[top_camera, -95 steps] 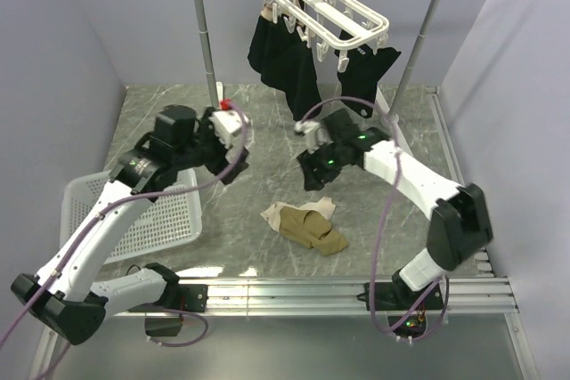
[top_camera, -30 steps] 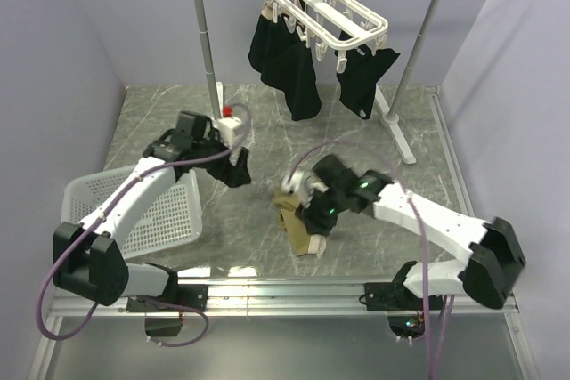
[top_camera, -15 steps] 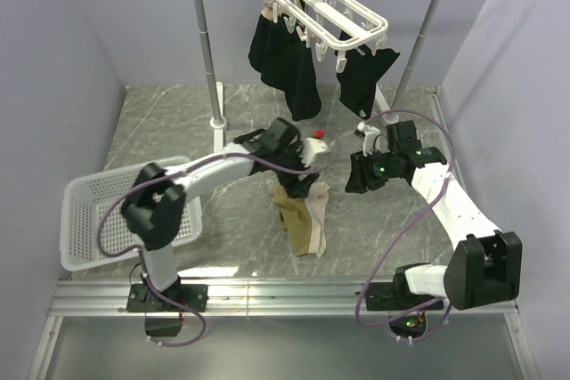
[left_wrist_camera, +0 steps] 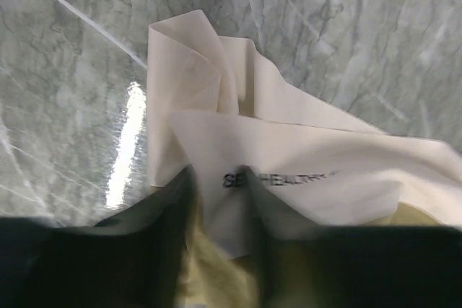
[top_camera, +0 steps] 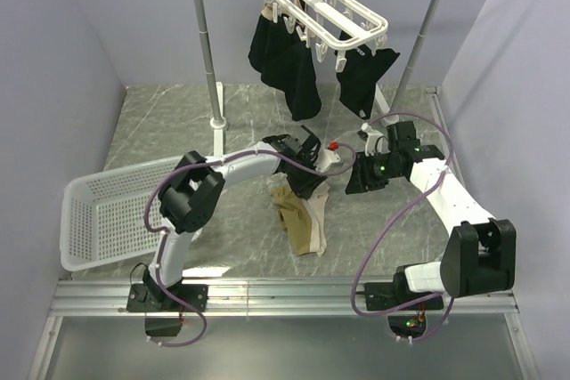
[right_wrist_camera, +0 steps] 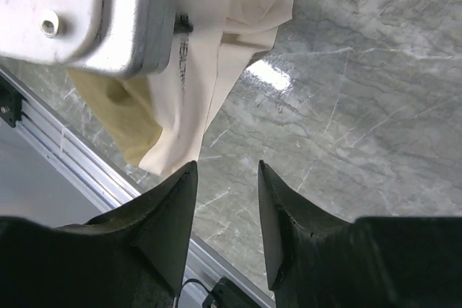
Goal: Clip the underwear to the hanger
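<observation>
The tan underwear (top_camera: 303,224) lies in a long fold under my left gripper (top_camera: 312,186), on the marble floor. In the left wrist view the gripper (left_wrist_camera: 216,178) is closing on the underwear's pale waistband (left_wrist_camera: 289,142), just under the dark lettering. My right gripper (top_camera: 352,182) hovers just right of the left one. It is open and empty (right_wrist_camera: 227,167), and in its own view the underwear (right_wrist_camera: 209,41) lies beneath the left gripper's silver body (right_wrist_camera: 94,12). The white hanger (top_camera: 325,8) hangs from the top rail, above and behind both grippers.
Black garments (top_camera: 289,60) (top_camera: 363,77) are clipped to the hanger. The rack's upright pole (top_camera: 205,42) stands at the back left, and its slanted leg (top_camera: 419,33) at the right. A white basket (top_camera: 107,220) lies at the left. A metal rail (top_camera: 285,291) runs along the near edge.
My left arm swung right to the underwear and its jaws are closing on the waistband. My right gripper let the underwear go and drew off to the right.
</observation>
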